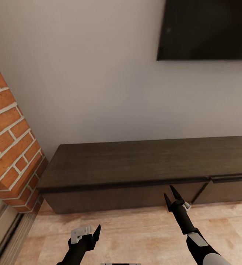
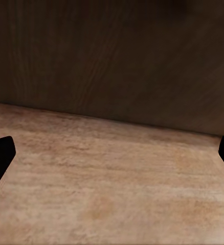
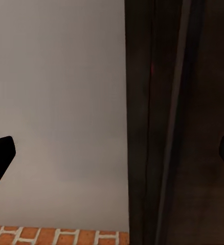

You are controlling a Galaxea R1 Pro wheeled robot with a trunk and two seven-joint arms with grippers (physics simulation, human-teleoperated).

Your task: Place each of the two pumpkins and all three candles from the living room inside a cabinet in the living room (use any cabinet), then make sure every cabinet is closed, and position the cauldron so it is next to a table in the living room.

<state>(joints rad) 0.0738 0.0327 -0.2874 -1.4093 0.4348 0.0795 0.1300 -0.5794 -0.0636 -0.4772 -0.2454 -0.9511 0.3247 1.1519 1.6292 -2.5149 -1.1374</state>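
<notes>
Long low dark-brown wooden cabinet [image 1: 135,165]: flat bare top, plain handleless front panels all shut, standing on the pale wood floor against the grey wall, its left end near the brick column.

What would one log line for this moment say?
cabinet: closed, top bare | left gripper: open, empty | right gripper: open, empty, near cabinet front

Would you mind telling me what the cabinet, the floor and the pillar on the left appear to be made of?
The cabinet looks like dark-brown wood with a matte finish; faint grain streaks show. The floor seems light wood or wood-look planks with mottled grain. The pillar reads as red-orange brick with pale mortar joints.
</notes>
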